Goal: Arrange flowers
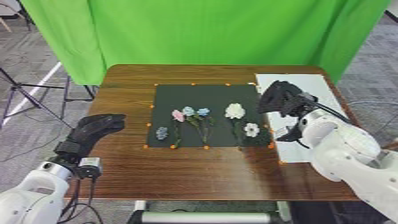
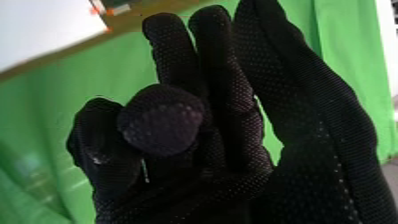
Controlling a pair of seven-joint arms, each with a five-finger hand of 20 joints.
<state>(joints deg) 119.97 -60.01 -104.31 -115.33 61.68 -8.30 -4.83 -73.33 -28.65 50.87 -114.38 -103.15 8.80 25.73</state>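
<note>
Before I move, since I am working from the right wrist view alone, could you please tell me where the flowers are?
Observer: The flowers lie on a dark mat.
Operator: Thank you; which one is farthest left?
Observer: The small blue-gray flower, seen in the head view.
Operator: And what about my other arm, please?
Observer: The left robot hand is to the left of the mat.

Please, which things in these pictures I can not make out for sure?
- Head view: part of the white board, hidden under the right hand and its arm.
- Head view: which stem belongs to which of the two light blue flowers; too small and blurred.
- Head view: petal details of the grey-blue flower; too small.
- Right wrist view: the rest of the board, cut off by the picture's edge.
</note>
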